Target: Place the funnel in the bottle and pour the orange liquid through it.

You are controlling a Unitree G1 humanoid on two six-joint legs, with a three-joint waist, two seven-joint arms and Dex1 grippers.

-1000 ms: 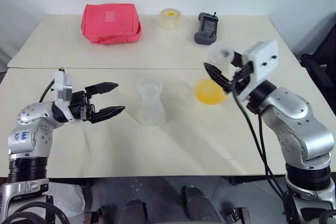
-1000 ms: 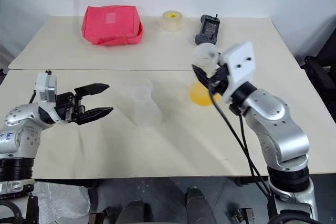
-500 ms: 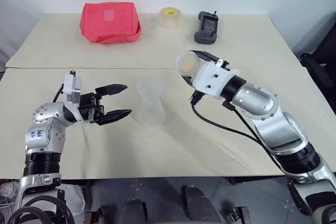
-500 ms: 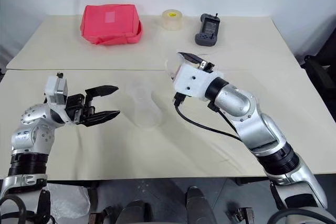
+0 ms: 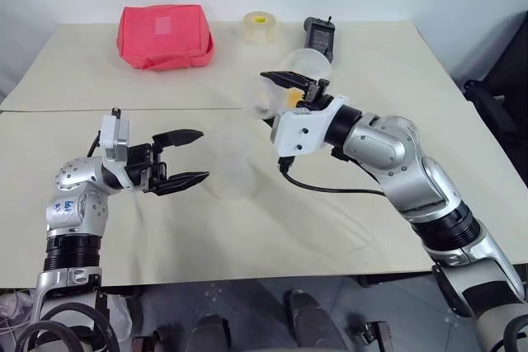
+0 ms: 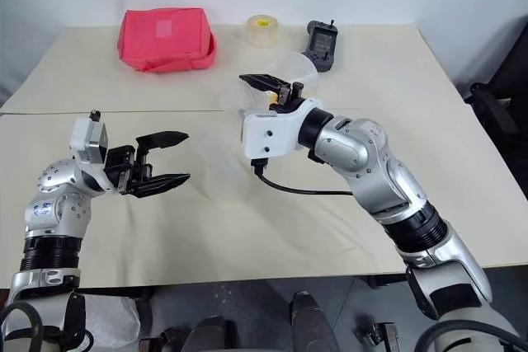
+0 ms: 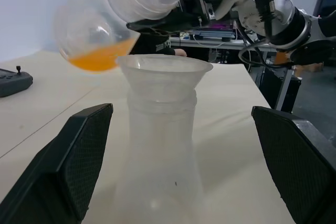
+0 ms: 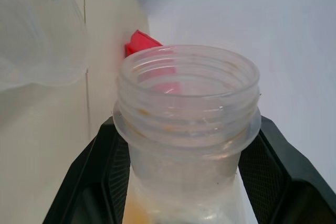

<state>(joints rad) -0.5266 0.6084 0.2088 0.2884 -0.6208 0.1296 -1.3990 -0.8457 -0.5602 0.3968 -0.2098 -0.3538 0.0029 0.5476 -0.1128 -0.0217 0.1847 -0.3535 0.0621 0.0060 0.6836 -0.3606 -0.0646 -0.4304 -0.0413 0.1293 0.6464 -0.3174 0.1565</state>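
Funnel (image 7: 164,72) already seated in the bottle (image 7: 160,171), so the placing step looks done; the pouring step is in hand

Right gripper (image 5: 290,88), centre of the left eye frame, has its fingers pinched on the threaded neck of a clear round-bellied flask (image 7: 113,19), tipped close to level. Orange liquid (image 7: 102,56) pools in the low side of the belly and has not reached the mouth; no stream seen. In the left wrist view the flask mouth hangs at upper centre, above the funnel rim

Left gripper (image 5: 183,157), left of centre in the left eye frame, fingers spread wide, pointing toward the bottle and apart from it, not touching

Bottle stands upright on the cream table (image 5: 330,228), centre of frame, between the two grippers and below the tilted flask. Colourless, conical, wide base to slim neck, nearly invisible against the table from above. Funnel also clear, its wide round mouth sitting above the bottle neck and looking level

Next move, as I judge it: tip the flask further with its mouth kept over the funnel, slowly, since the funnel stem is narrow. Bottle is light and unbraced, so a nudge could topple it
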